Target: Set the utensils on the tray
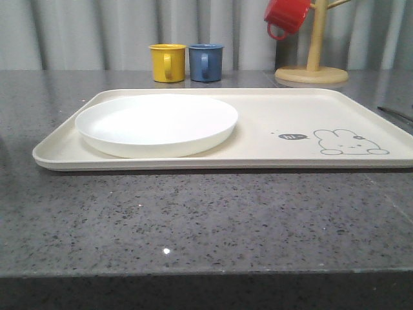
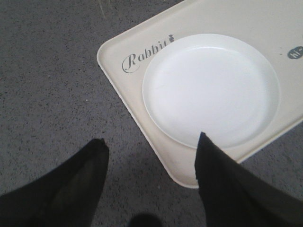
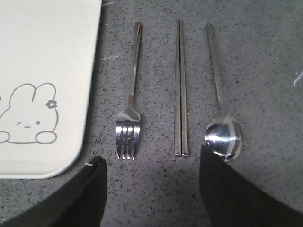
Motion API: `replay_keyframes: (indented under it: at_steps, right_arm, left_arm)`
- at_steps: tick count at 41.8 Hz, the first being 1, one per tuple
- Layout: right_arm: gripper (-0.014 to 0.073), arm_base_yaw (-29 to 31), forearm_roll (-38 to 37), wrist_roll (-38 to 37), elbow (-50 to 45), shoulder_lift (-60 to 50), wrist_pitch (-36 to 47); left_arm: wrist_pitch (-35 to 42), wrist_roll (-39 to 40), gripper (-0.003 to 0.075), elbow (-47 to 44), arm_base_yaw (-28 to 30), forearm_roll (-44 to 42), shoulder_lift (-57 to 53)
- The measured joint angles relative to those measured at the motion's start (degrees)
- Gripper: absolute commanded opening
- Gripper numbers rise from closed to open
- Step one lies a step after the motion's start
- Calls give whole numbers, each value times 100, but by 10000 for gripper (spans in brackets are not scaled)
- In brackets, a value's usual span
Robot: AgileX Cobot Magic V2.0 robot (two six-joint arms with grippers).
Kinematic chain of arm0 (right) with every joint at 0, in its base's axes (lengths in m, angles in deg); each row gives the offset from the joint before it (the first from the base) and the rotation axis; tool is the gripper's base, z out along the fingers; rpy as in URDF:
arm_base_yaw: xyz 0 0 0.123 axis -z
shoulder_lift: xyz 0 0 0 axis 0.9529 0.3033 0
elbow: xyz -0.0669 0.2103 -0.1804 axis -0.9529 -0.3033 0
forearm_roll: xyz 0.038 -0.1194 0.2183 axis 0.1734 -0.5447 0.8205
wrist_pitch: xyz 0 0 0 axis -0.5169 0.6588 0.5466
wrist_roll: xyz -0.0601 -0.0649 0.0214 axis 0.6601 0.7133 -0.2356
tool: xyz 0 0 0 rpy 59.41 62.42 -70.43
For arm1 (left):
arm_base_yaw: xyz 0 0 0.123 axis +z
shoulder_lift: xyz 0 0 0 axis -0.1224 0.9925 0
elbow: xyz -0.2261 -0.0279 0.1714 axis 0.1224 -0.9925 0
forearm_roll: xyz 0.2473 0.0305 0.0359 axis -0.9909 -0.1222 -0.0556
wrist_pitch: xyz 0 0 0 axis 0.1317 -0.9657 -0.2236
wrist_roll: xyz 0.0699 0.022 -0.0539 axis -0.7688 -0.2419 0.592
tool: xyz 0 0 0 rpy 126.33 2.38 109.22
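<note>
The cream tray (image 1: 271, 123) with a grey rabbit drawing lies across the grey stone table. Beside its edge, in the right wrist view, three silver utensils lie parallel on the table: a fork (image 3: 130, 109), a chopstick pair (image 3: 180, 90) and a spoon (image 3: 221, 113). My right gripper (image 3: 151, 163) hovers open above them, nothing between its fingers; one finger covers part of the spoon's bowl. My left gripper (image 2: 150, 142) is open by the tray's left corner away from the "Rabbit" script, holding nothing.
A round white plate (image 1: 156, 123) sits on the tray's left half. At the back stand a yellow mug (image 1: 168, 62), a blue mug (image 1: 206, 62) and a wooden mug tree (image 1: 312, 64) with a red mug (image 1: 286, 15). A thin utensil end (image 1: 395, 112) shows at the right edge.
</note>
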Motion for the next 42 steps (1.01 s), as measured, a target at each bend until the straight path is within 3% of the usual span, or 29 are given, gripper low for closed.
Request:
replay_keyframes:
  at_steps: [10, 19, 42]
  right_arm:
    - [456, 0, 0, 0, 0, 0, 0]
    - [456, 0, 0, 0, 0, 0, 0]
    - [456, 0, 0, 0, 0, 0, 0]
  left_arm:
    - [36, 23, 409, -1197, -9, -35, -2031]
    - [75, 23, 409, -1596, -22, -35, -3423]
    - [-17, 23, 409, -1882, -22, 48, -3779]
